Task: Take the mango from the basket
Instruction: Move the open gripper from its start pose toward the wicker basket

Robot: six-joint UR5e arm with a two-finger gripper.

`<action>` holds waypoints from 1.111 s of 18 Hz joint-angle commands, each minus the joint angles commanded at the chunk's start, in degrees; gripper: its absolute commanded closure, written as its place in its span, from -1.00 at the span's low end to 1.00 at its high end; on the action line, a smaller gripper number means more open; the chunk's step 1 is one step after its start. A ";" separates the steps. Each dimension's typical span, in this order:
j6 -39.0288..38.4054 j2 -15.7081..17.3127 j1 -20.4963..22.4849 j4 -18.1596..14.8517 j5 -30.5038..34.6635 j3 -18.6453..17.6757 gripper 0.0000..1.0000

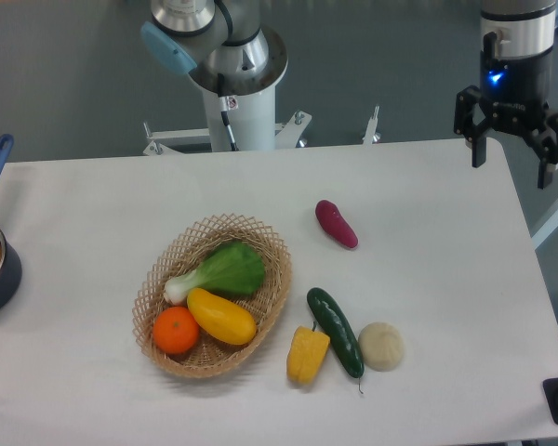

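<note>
Your gripper (511,149) hangs over the table's far right corner, jaws spread and empty, well apart from the mango (221,316), which lies wedged between orange (176,331) and bok choy (225,270) in the basket (272,243), so expect a tight approach.

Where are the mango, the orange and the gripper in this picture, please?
mango (221,316), fixed camera view, middle of its glossy yellow body in the basket.
orange (176,330), fixed camera view, centre of the round fruit.
gripper (511,160), fixed camera view, midway between its two open fingertips.
</note>
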 joint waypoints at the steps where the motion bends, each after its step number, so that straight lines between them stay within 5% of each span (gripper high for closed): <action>1: -0.09 0.00 -0.09 0.00 0.26 0.00 -1.00; 11: -8.16 2.37 -0.96 3.07 -0.44 -5.88 -1.00; 20: -30.31 0.27 -12.21 3.78 -1.23 -8.26 -1.00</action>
